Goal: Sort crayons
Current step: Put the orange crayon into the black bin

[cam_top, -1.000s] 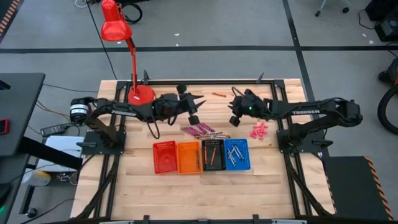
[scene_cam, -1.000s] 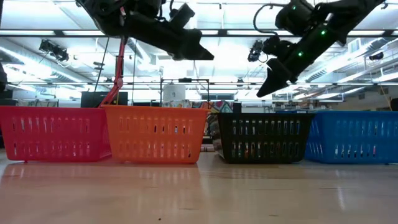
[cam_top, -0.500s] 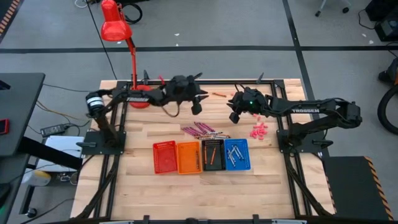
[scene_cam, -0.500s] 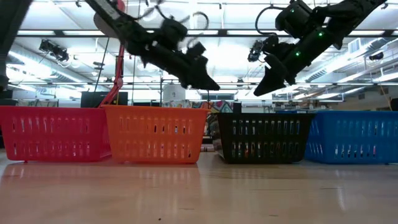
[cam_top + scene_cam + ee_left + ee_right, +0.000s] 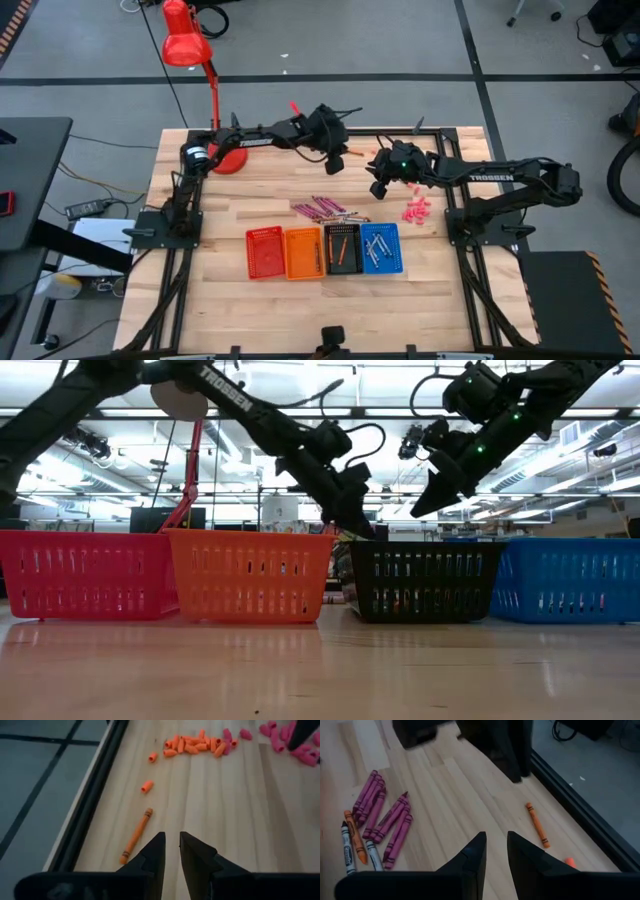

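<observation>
Crayons (image 5: 320, 209) lie in a loose heap at mid-worktop (image 5: 230, 310), mostly magenta, with an orange one and grey ones at the heap's edge in the right wrist view; they sit just behind a row of four baskets: red (image 5: 265, 252), orange (image 5: 303, 253), black (image 5: 342, 249) and blue (image 5: 381, 248). The black basket holds an orange stick, the blue one several grey sticks. One orange crayon (image 5: 136, 835) lies alone near the far edge by the frame rail (image 5: 85, 805), with small orange caps (image 5: 192, 745) and pink caps (image 5: 416, 210) scattered farther along.

The left end effector (image 5: 170, 851) hangs above the wood just beside that lone crayon, its fingers a narrow gap apart and holding nothing. The right end effector (image 5: 496, 851) hovers over the back of the worktop between the heap and the same orange crayon, fingers likewise a small gap apart and empty. "TROSSEN" reads in white along the right arm (image 5: 490, 180) in the high view, and along the left arm (image 5: 225, 390) in the low view. A red lamp (image 5: 200, 70) stands at the far left corner.
</observation>
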Robot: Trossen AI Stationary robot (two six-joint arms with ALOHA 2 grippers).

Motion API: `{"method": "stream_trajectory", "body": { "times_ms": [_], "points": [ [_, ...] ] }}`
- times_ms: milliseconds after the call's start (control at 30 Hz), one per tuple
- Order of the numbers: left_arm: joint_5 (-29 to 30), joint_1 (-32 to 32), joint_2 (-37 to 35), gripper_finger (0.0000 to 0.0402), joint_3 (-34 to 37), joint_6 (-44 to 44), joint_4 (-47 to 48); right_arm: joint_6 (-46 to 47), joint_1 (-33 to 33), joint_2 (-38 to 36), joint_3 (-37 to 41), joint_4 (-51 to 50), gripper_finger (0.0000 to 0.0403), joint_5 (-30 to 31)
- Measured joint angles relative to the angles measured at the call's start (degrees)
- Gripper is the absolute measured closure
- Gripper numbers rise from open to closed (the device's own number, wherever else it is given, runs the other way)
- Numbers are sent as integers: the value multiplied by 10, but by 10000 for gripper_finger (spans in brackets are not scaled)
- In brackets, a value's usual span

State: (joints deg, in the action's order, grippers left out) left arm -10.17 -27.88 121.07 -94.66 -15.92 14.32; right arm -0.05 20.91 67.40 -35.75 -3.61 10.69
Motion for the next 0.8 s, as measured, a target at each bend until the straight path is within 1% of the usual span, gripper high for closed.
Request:
{"method": "stream_trajectory", "body": {
  "times_ms": [100,133,200,300,400,500,600,667,800],
  "points": [
    [-1,0,9,335,-26,0,45,-10,7,0,0,-6,320,1],
    [-1,0,9,335,-27,-2,68,-14,10,0,0,-12,320,1],
    [0,3,7,335,-27,-12,83,-25,20,0,0,-31,320,3],
    [-1,11,-14,335,-9,-18,89,-31,43,0,0,-64,320,6],
    [-2,20,-34,335,38,-26,76,-21,63,4,0,-70,320,4],
    [-2,29,-58,335,101,-23,26,-16,80,24,11,-35,320,4],
    [-2,35,-101,335,161,-5,-42,-17,104,73,18,12,320,0],
    [-2,39,-130,335,193,2,-59,-22,119,117,5,31,320,-6],
    [-2,56,-183,335,251,14,-91,-40,135,197,-42,33,320,-32]
  ]
}}
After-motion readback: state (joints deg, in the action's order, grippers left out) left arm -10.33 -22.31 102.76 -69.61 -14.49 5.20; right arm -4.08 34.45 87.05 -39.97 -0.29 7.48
